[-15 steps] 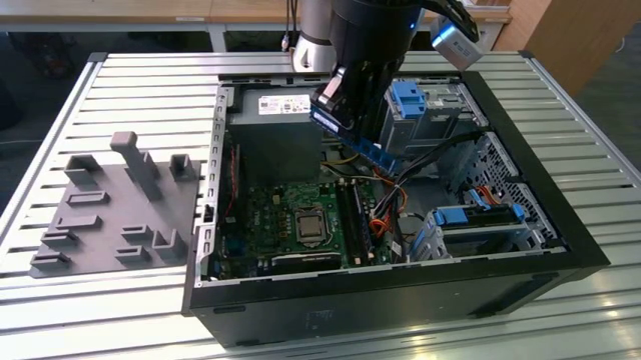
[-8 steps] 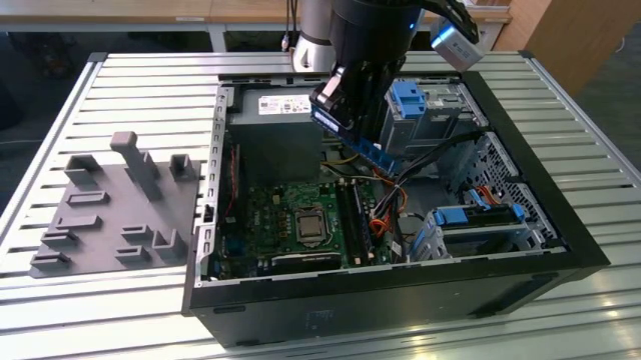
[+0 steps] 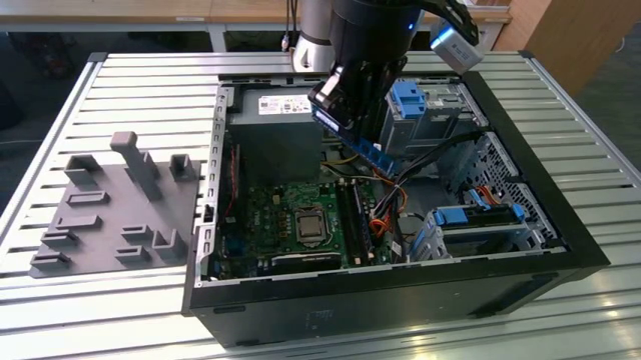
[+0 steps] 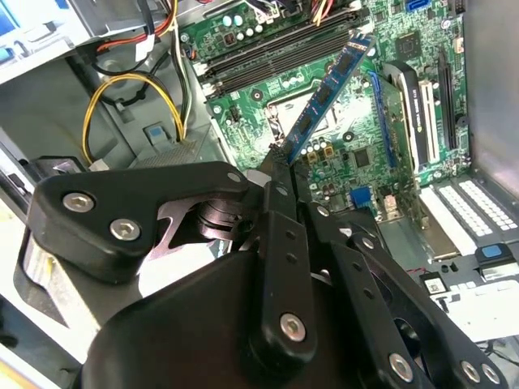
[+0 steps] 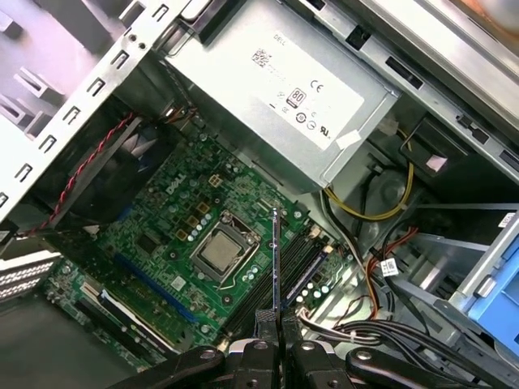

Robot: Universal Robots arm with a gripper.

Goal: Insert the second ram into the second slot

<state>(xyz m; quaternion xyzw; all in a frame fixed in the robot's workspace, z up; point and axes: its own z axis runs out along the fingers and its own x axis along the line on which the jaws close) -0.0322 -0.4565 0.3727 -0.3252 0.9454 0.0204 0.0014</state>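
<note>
Matt black links and bright metal screws on your end effector (image 4: 281,162), glossy blue-green board and dull dark chips of the second ram (image 4: 328,89), before you a smooth black-painted case (image 3: 401,300), bare grey sheet-metal power supply (image 5: 243,49), ribbed satin metal table (image 3: 130,82), matt grey plastic fixture (image 3: 100,225)

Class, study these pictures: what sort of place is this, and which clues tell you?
Probably a robotics lab bench for computer assembly: an open computer case lies on a slatted table, and the arm's pincer grips the second ram above the motherboard.
</note>
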